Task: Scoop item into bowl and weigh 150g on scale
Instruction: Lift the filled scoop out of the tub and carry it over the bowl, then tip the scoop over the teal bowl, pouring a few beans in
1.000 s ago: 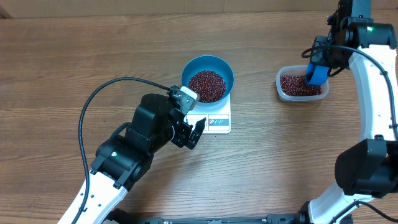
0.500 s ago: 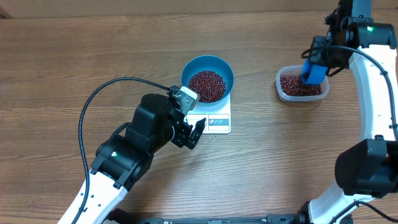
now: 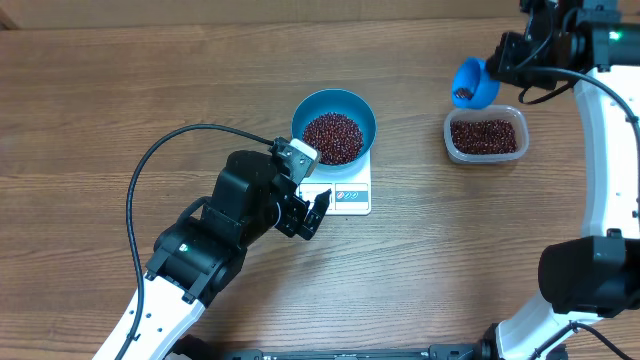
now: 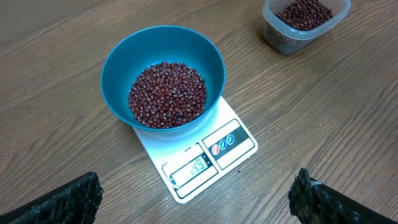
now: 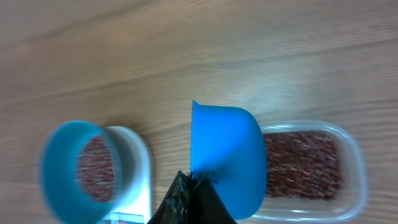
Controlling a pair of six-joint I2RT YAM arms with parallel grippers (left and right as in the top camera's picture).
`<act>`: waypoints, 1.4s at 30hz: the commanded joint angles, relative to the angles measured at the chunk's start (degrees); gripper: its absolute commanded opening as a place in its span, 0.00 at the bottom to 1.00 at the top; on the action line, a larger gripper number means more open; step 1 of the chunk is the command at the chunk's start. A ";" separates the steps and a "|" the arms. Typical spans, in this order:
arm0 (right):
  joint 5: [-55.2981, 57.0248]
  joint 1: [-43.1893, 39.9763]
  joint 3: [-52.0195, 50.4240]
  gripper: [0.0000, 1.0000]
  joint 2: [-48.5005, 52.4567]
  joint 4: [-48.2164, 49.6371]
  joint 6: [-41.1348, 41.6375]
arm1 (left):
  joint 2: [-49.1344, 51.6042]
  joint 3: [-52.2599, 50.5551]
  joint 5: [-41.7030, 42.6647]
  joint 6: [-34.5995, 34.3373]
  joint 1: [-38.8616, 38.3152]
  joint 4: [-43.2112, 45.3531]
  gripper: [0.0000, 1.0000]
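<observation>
The bright-blue bowl [image 3: 334, 127] stands on the white scale [image 3: 348, 194], with a heap of red-brown beans [image 3: 332, 137] inside it. My right gripper [image 3: 503, 62] is shut on the handle of a small blue scoop [image 3: 470, 82]. It holds the scoop in the air up and left of the clear tub [image 3: 485, 135], and a few beans show in the scoop. In the right wrist view the scoop [image 5: 227, 155] hangs from my shut gripper [image 5: 193, 186], between the blurred bowl [image 5: 81, 168] and the tub [image 5: 305, 165]. My left gripper [image 3: 310, 215] stands wide open, empty, in front of the scale [image 4: 205, 158].
The clear tub [image 4: 301, 22] holds more beans at the right of the wooden table [image 3: 120, 90]. A black cable [image 3: 150, 170] loops from the left arm over the table's left side.
My right gripper has lifted the scoop out of the tub and carried it up and to the left. The left arm, bowl and scale have not moved.
</observation>
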 commanded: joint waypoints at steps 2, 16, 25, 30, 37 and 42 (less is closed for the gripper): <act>-6.23 3.26 5.31 0.04 -0.26 -0.96 -0.22 | 0.24 -0.31 0.02 -0.35 0.11 0.04 1.00; 10.32 25.51 6.73 0.04 -0.74 -0.44 -0.20 | 0.24 -0.31 0.02 -0.37 0.11 0.02 1.00; 20.46 33.40 6.60 0.04 -0.72 -0.66 -0.17 | 0.24 -0.31 0.04 -0.37 0.11 0.02 1.00; 22.12 33.24 6.58 0.04 -0.68 -0.13 -0.15 | 0.24 -0.31 0.02 -0.37 0.11 0.04 1.00; 22.14 33.03 5.53 0.04 -0.59 -0.39 0.02 | 0.24 -0.31 0.07 -0.37 0.11 0.04 1.00; 22.12 33.03 5.42 0.04 -0.39 0.55 1.25 | 0.24 -0.31 0.20 -0.37 0.11 0.02 1.00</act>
